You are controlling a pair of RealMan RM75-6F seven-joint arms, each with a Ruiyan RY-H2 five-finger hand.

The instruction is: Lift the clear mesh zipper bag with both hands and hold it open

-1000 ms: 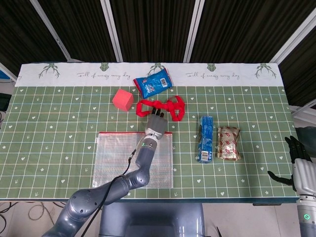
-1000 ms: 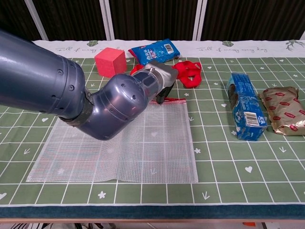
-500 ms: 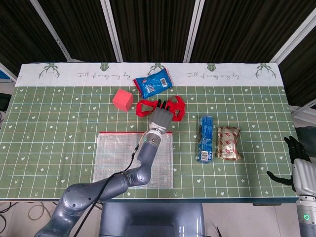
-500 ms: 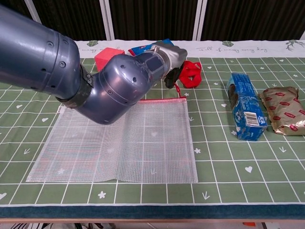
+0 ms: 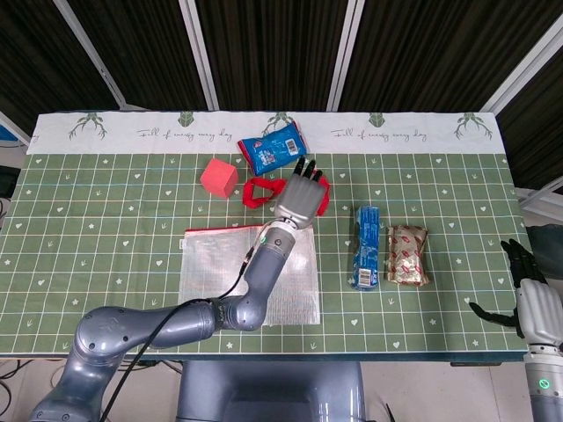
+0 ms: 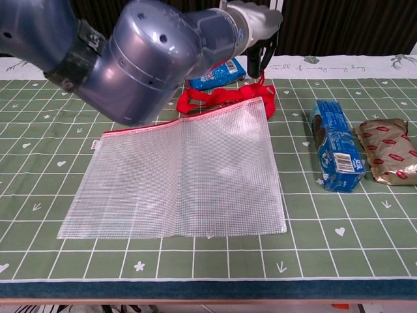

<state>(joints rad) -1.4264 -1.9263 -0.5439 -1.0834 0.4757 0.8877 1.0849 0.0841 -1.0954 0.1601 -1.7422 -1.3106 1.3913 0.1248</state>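
Note:
The clear mesh zipper bag (image 5: 251, 277) (image 6: 182, 176) with a red zip edge lies mostly flat on the green cloth, its far right corner raised. My left hand (image 5: 299, 200) (image 6: 257, 29) hovers above that corner, and its fingers (image 6: 264, 59) pinch the bag by the red zip pull. The left arm hides part of the bag in the head view. My right hand (image 5: 526, 286) hangs off the table's right side with fingers apart, holding nothing and far from the bag.
A red strap bundle (image 5: 262, 190) (image 6: 215, 98) lies just behind the bag. Behind that are a blue snack packet (image 5: 274, 149) (image 6: 220, 70) and a red cube (image 5: 218, 177). A blue biscuit pack (image 5: 366, 248) (image 6: 335, 153) and a gold packet (image 5: 408, 255) (image 6: 389, 150) lie to the right.
My left hand has risen and moved away from me, pulling the bag's far right corner up. The bag has slid right and back. The right hand has barely moved.

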